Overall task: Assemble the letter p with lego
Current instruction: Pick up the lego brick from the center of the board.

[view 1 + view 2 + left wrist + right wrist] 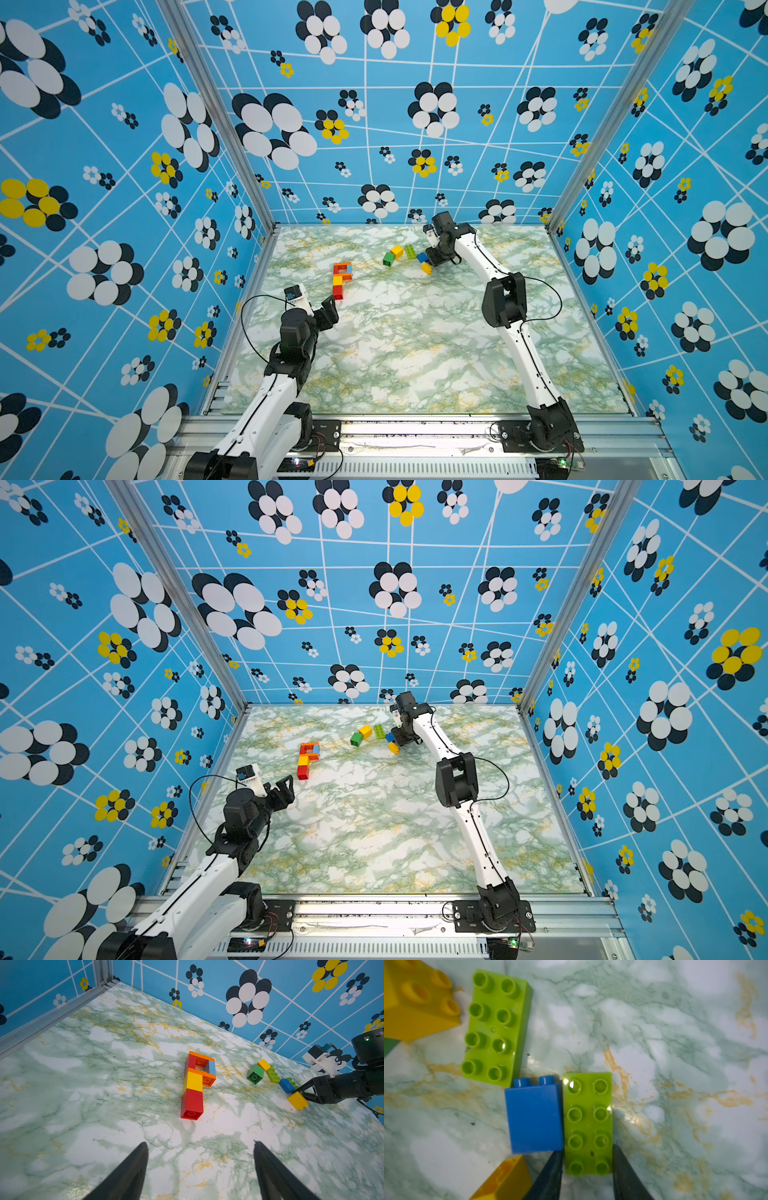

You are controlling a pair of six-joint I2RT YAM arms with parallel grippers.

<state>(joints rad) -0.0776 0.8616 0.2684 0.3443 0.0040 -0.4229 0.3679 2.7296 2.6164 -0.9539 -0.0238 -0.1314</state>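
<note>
— How do the arms stand?

— The right arm (515, 328) reaches from the near edge of the surface (415, 353) toward the far edge, bent at the elbow, its wrist turned down over the loose bricks. The left arm (270, 386) is folded low near the left edge, its left gripper (200, 1145) tilted toward the built figure.

— And the jaws?

— The left ones stand wide apart, holding nothing. In the right wrist view the right gripper (587, 1159) has its two dark fingers against the long sides of a lime oblong brick (588, 1124), closed on it while it lies flat, studs up.

— What are the pieces like?

— Glossy chunky plastic with round studs. A blue brick (534, 1118) lies on its side touching the gripped lime one; a second lime oblong brick (497, 1026) sits just beyond, and a yellow brick (417, 999) beside that. The surface is a green-white marble print with ochre veins.

— Where is the letter?

— Left of centre, nearer the far edge: the lego figure (196, 1082) (red, yellow, orange and light blue) lies flat, stem toward the near edge, loop toward the far one.

— Anything only one view gives?

— The left wrist view shows a green brick (255, 1074) on its side, hollow underside showing, and another yellow brick (297, 1100) by the right fingers; the gripped lime brick is mostly hidden in both top views.
</note>
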